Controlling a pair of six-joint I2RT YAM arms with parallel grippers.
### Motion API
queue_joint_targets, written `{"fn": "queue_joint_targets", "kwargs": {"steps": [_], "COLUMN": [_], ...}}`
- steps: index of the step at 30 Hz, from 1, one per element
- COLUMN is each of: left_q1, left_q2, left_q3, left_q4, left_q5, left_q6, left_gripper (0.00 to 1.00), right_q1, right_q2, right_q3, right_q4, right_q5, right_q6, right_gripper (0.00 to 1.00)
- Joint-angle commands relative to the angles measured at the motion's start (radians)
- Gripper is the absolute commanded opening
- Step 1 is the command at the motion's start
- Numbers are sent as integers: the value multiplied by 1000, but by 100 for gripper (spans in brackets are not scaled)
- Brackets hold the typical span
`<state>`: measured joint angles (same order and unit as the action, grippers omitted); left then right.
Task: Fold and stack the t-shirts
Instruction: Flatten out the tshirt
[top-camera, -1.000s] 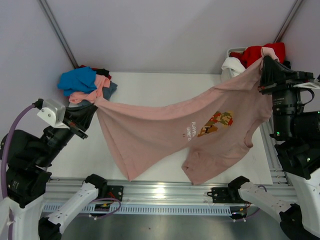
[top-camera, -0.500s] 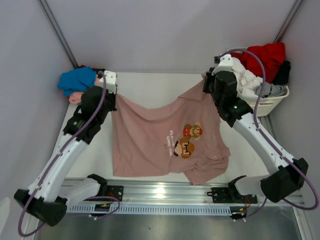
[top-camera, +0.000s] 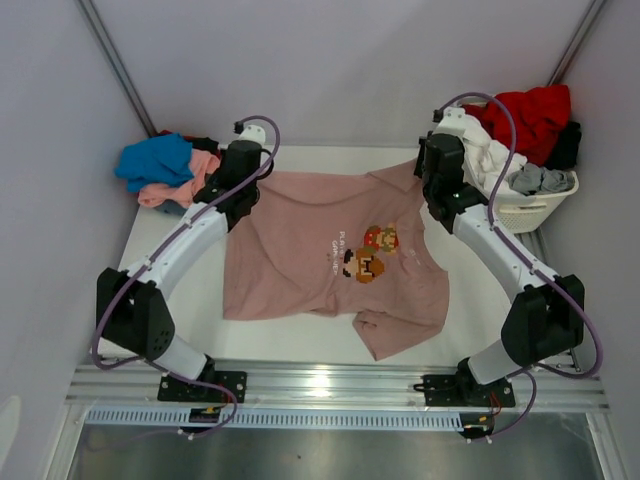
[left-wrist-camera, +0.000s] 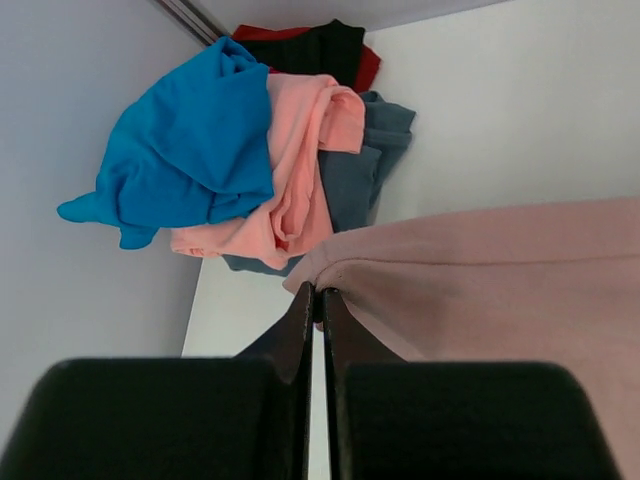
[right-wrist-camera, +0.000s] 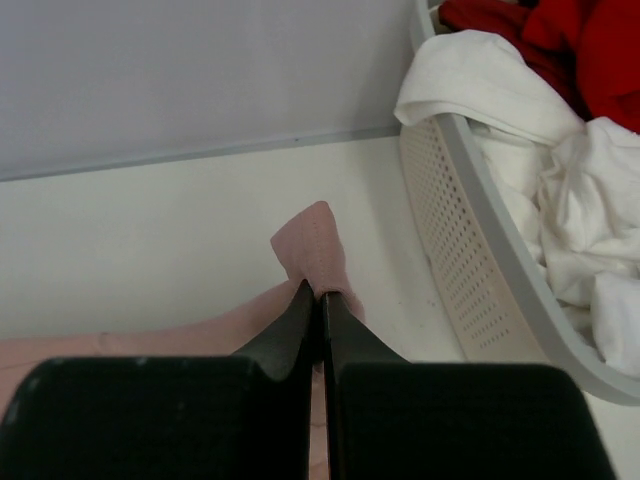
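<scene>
The dusty-pink t-shirt (top-camera: 300, 250) lies with its near part on the white table, its far edge held up, its cartoon print (top-camera: 368, 252) facing up. My left gripper (top-camera: 243, 192) is shut on the shirt's far-left edge; in the left wrist view its tips (left-wrist-camera: 320, 295) pinch a fold of pink cloth (left-wrist-camera: 500, 270). At the far-right corner my right gripper (top-camera: 433, 185) is shut on the shirt too, and a small pink flap (right-wrist-camera: 315, 240) sticks up past the tips (right-wrist-camera: 321, 292). One sleeve hangs toward the near edge (top-camera: 395, 330).
A pile of tees sits at the back left: blue (top-camera: 155, 160), salmon (top-camera: 190, 178), slate (left-wrist-camera: 375, 160), red and black (left-wrist-camera: 320, 45). The white slatted basket (top-camera: 530, 212) at the back right holds red (top-camera: 530, 108), white (top-camera: 492, 152) and grey (top-camera: 540, 180) cloth.
Both arms have reached out to the far side of the table, carrying the pink shirt from stretched in the air to lying with its near part on the table, its far edge still held up.
</scene>
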<state>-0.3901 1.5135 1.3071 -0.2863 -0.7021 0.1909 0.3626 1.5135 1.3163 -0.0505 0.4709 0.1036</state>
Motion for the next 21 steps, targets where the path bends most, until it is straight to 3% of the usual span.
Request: {"fn": "queue_joint_targets", "kwargs": {"steps": [1, 11, 15, 17, 21], "left_q1": [8, -1, -19, -41, -41], "left_q2": [46, 10, -76, -114, -135], "left_q3": [72, -43, -127, -195, -272], "left_q4": [81, -17, -65, -19, -57], "left_q5": [-100, -89, -7, 1, -2], "left_q6": [6, -183, -393, -424, -606], "left_gripper": [0, 0, 1, 0, 1], "right_q1": [-19, 4, 58, 85, 180], "right_q2": [31, 28, 16, 8, -26], "right_q3": [32, -112, -144, -170, -250], "right_q4": [69, 57, 20, 11, 93], "right_q5": [46, 32, 55, 83, 136], "right_q6": [-2, 148, 182, 224, 234], "right_gripper": [0, 0, 0, 0, 0]}}
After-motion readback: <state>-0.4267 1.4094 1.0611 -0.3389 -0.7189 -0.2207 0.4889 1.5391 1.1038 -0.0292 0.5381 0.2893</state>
